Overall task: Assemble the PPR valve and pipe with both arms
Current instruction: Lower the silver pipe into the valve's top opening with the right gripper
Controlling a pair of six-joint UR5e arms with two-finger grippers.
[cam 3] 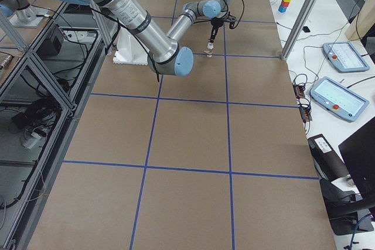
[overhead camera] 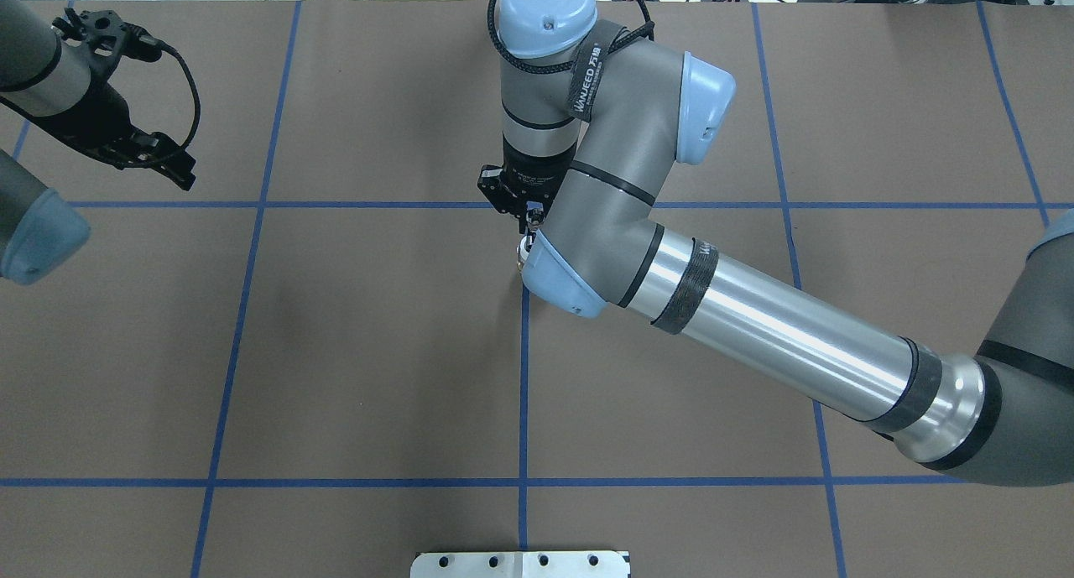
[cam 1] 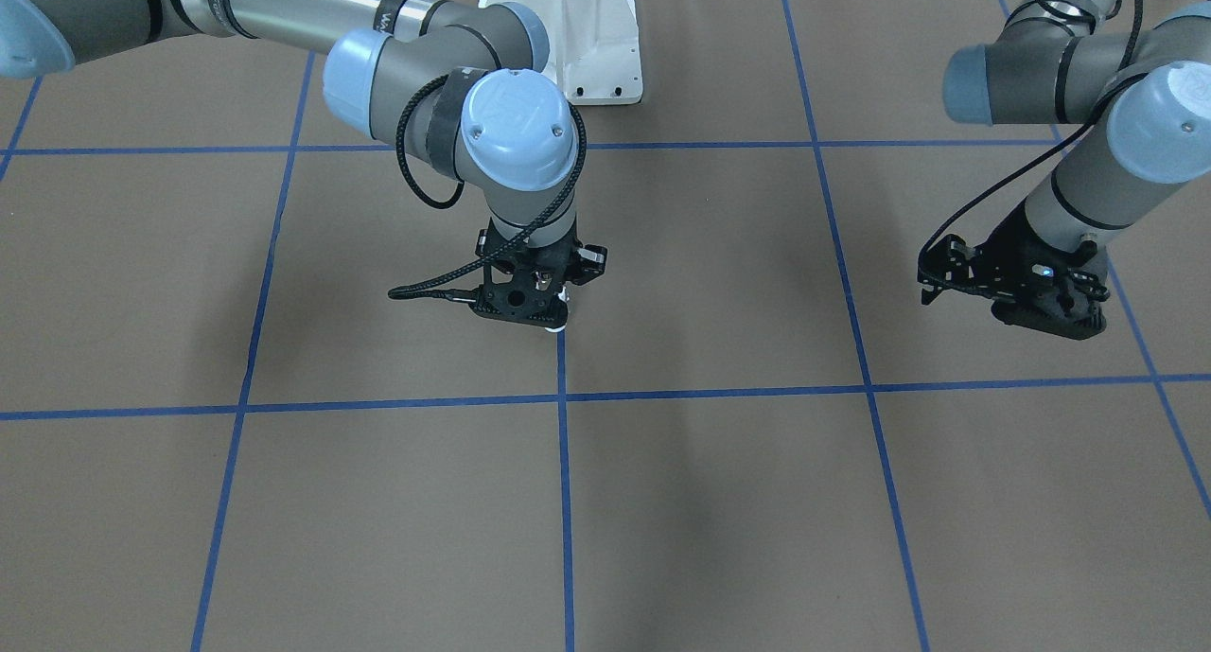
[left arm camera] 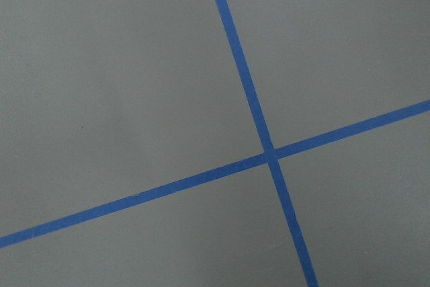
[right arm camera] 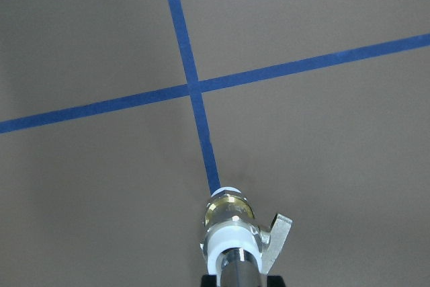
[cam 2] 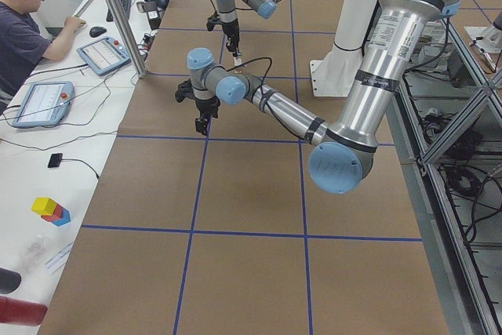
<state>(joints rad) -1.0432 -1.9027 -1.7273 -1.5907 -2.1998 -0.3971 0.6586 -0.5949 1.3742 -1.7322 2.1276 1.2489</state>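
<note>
One joined piece sat at the right gripper's [cam 1: 544, 316] tips: the pipe [right arm camera: 238, 268], apparently pinched between narrow-set jaws, ran into the PPR valve [right arm camera: 228, 223] just beyond them, low over the table [cam 1: 710, 501]. A shallow fit could have let the valve drop on any swing. The left gripper [overhead camera: 172, 167] hung well aside, seemingly empty; its spread could not be told.

Open mat [cam 1: 738, 501]; white pedestal [cam 1: 596, 56] at edge.

Small brass PPR valve [right arm camera: 228, 214] with white ends sits upright over the blue tape line [right arm camera: 201, 132], silver pipe [right arm camera: 238, 268] in its top.
</note>
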